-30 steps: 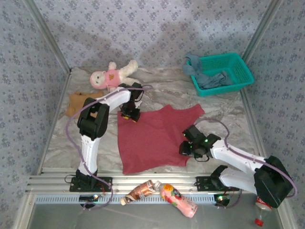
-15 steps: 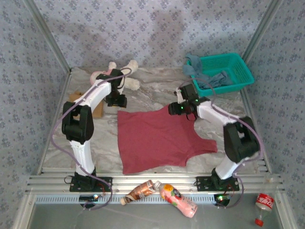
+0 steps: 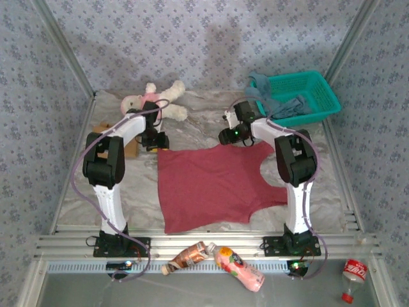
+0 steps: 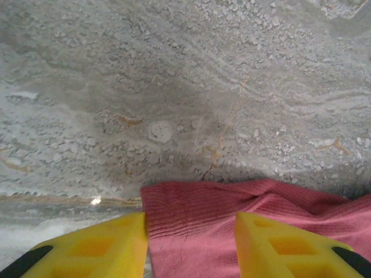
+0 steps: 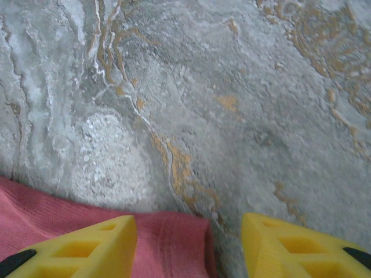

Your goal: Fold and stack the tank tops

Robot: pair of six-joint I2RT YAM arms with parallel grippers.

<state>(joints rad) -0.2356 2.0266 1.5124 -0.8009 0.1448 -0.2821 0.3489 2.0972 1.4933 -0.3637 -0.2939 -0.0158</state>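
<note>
A dark red tank top lies spread flat mid-table, its straps toward the right. My left gripper is down at its far left corner; in the left wrist view the gripper stands open with that red corner lying between the yellow fingers. My right gripper is at the top's far edge; in the right wrist view it is open astride the red underarm corner. A tan-brown tank top lies partly behind the left arm. A dusty blue one hangs in the basket.
The teal lattice basket stands at the back right. A white plush doll in pink lies at the back left. Two bottles lie on the front rail and another at the front right.
My right arm swung from the red top's near right side to its far edge. My left gripper shifted left and back to the far left corner. The top now lies flatter.
</note>
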